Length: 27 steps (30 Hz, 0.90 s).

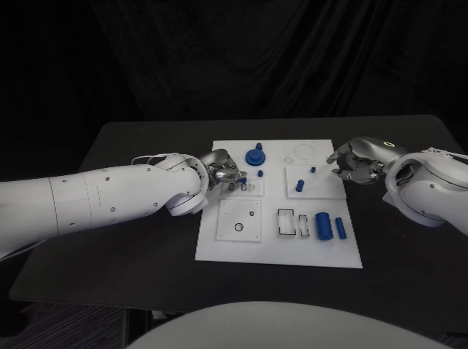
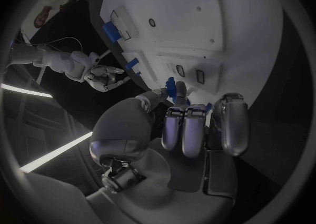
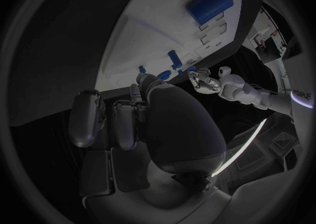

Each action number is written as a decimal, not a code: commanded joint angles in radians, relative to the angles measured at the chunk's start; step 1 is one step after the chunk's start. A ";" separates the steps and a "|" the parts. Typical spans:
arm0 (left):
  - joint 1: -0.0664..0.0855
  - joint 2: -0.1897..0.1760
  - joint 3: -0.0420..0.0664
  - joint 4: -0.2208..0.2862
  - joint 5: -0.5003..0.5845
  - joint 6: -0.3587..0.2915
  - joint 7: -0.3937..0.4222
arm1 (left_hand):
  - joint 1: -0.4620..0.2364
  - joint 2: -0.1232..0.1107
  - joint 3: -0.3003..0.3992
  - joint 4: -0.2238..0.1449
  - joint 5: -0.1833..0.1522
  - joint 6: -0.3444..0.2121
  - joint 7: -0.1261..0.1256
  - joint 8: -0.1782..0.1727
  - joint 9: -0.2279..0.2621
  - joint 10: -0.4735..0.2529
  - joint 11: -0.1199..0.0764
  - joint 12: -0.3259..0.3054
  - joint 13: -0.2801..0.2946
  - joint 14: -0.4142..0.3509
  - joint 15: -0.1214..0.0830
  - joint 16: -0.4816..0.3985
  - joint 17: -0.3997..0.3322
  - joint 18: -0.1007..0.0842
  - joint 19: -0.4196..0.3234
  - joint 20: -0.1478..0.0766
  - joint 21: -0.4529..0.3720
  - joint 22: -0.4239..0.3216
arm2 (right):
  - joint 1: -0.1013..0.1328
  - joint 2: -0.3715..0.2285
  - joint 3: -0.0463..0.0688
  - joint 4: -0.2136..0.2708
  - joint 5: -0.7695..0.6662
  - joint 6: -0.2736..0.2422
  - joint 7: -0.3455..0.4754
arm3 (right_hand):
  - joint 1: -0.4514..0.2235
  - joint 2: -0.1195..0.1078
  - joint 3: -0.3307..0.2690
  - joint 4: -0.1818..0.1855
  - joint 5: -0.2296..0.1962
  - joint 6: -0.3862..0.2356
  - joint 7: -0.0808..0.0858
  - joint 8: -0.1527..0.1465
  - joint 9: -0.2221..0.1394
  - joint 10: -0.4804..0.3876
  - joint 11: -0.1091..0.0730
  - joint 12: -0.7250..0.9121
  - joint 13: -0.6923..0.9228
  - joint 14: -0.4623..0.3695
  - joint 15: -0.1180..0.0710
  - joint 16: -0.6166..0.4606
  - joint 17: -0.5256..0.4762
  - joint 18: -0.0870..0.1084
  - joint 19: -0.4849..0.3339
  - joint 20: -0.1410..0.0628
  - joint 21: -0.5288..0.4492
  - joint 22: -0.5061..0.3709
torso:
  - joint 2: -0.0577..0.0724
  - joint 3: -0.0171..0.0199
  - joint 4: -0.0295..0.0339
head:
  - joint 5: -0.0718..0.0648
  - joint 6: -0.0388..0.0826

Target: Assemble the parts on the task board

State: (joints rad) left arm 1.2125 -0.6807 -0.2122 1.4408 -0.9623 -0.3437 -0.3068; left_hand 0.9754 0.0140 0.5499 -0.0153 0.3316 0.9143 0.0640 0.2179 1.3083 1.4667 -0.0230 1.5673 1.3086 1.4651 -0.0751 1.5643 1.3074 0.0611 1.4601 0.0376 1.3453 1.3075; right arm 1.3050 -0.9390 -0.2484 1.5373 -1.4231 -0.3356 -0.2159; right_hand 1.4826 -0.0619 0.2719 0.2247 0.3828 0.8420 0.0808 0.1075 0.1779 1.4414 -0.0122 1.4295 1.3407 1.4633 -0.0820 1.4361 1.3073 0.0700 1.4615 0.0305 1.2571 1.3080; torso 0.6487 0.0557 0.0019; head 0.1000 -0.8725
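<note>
- Black cloth hangs behind a black table [image 1: 139,153], and the white task board [image 1: 281,247] lies flat at its middle, square to the robot, so both arms can reach it from their own sides.
- On the board's near right, 2 blue cylinders [image 1: 331,225] lie side by side just beside a rectangular slot [image 1: 285,222]; they look parked there as loose parts not yet fitted, though that is a judgement.
- A stepped blue peg [image 1: 256,155] stands upright near the board's far middle, apparently already seated in its hole.
- 2 small blue pins [image 1: 305,179] stand on the raised square block right of centre.
- The left hand [image 1: 222,170] sits over the board's left-centre edge. In the left wrist view its fingers [image 2: 186,129] are curled in, and a small blue part [image 2: 173,88] shows at their tips, seemingly pinched so it can be lowered onto the board; how firm the hold is cannot be told.
- The right hand [image 1: 355,161] hovers just off the board's right edge, near its far corner. Its fingers [image 3: 125,124] are curled toward the palm with nothing visible in them, probably kept clear while the left works.
- The likely step in hand is placing the pinched part into a recess near the left hand.
</note>
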 commanded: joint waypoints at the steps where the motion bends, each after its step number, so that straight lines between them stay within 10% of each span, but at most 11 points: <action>1: -0.004 0.001 0.001 -0.001 -0.001 0.018 0.018 | 0.004 0.008 0.038 -0.033 -0.001 -0.017 -0.011 0.005 0.026 0.104 0.003 0.003 0.262 0.106 0.000 0.007 0.263 -0.003 -0.003 -0.002 -0.003 0.143 | -0.002 0.000 0.001 0.000 0.000 -0.002 -0.013 | -0.011 0.003 0.006 0.003 0.007 0.004 0.001 -0.005 -0.001 -0.008 -0.001 -0.003 0.083 0.073 0.007 -0.006 0.146 -0.004 -0.002 0.005 -0.005 0.176 | 0.000 -0.0002 0.0000 | -0.001 0.000; 27: -0.025 0.002 0.001 -0.018 -0.001 0.046 0.041 | -0.003 0.012 -0.046 0.066 -0.096 -0.066 0.005 0.005 0.019 0.104 0.017 0.003 0.262 0.106 0.011 0.007 0.263 -0.003 0.000 0.008 -0.007 0.148 | -0.002 -0.001 0.001 -0.004 0.017 -0.002 -0.009 | -0.016 0.001 0.008 0.003 0.013 0.002 0.001 -0.007 -0.002 -0.014 -0.002 -0.012 0.074 0.070 0.007 -0.016 0.137 -0.002 -0.006 0.005 -0.015 0.173 | 0.000 -0.0007 -0.0013 | -0.006 0.000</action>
State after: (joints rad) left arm 1.1890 -0.6804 -0.2121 1.4223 -0.9643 -0.3116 -0.2917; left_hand 0.9830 0.0293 0.5063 0.0422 0.2394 0.8525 0.0689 0.2264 1.3106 1.4660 -0.0157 1.5673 1.3086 1.4686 -0.0711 1.5643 1.3073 0.0611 1.4602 0.0377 1.3383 1.3074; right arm 1.3050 -0.9391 -0.2484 1.5331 -1.4066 -0.3353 -0.2156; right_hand 1.4748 -0.0619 0.2747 0.2275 0.3913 0.8420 0.0808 0.1035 0.1769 1.4342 -0.0124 1.4219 1.3358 1.4633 -0.0820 1.4254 1.3073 0.0701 1.4615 0.0305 1.2451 1.3077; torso 0.6477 0.0550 0.0011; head 0.0941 -0.8725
